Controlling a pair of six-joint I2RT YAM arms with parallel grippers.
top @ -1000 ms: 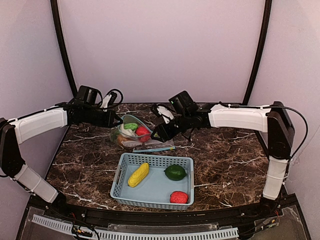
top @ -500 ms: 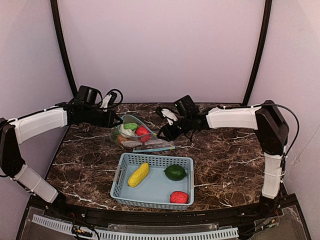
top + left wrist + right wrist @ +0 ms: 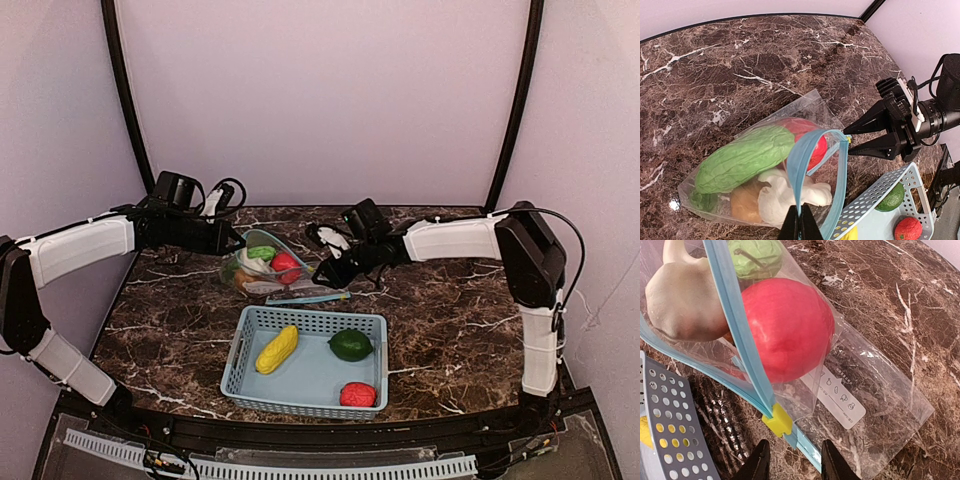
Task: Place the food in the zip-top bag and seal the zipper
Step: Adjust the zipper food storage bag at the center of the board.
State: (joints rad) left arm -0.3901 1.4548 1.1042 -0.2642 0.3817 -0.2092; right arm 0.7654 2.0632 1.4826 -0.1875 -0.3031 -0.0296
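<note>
Right end effector (image 3: 792,456) narrowed, apart at slider (image 3: 777,421); left end effector (image 3: 800,224) clamps zipper (image 3: 791,165)

The clear zip-top bag (image 3: 262,270) lies behind the light blue plastic basket (image 3: 312,314), which holds yellow corn (image 3: 277,349) left of a dark green round fruit (image 3: 351,345).

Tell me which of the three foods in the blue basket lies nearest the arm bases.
The small red fruit, in the basket's near right corner. The yellow corn and the dark green round fruit lie farther back, closer to the bag.
</note>
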